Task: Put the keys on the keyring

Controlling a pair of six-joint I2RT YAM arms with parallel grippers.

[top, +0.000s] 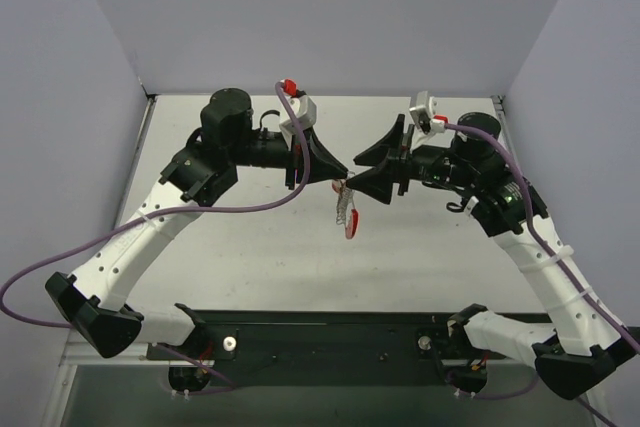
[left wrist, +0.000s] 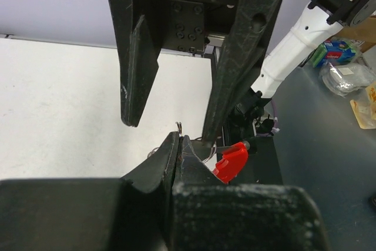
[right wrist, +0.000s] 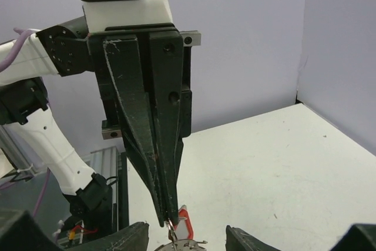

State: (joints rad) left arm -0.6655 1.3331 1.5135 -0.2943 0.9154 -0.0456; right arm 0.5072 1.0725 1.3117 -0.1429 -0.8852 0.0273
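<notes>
Keys [top: 344,207] hang in mid-air over the middle of the white table [top: 250,257], just where the two arms meet. They dangle as a small silvery bunch with a red tag [top: 350,228] at the lowest point, clear of the tabletop.

The left arm [top: 150,227] reaches in from its side and the right arm [top: 555,277] from the other, both bent at the elbow with their wrists turned toward each other. A purple cable loops along each arm.

The left gripper [top: 338,175] has its jaws pressed together, pinching a thin metal loop [left wrist: 179,126] at the very tip. The bunch hangs from there. From the right wrist camera, the dark closed fingers come down to a single point, with the loop and the red tag just beneath.

The right gripper [top: 358,173] has its jaws spread and grips nothing. From the left wrist camera its two fingers [left wrist: 138,57] come down on either side of the left gripper's tip, so the pinched loop sits in the gap between them. One finger ends close beside the loop, while the other stands a little apart from it.

The bunch is too small and too tangled for me to tell which piece is the single tagged key and which belongs to the keyring. I cannot tell whether the two are already joined.
</notes>
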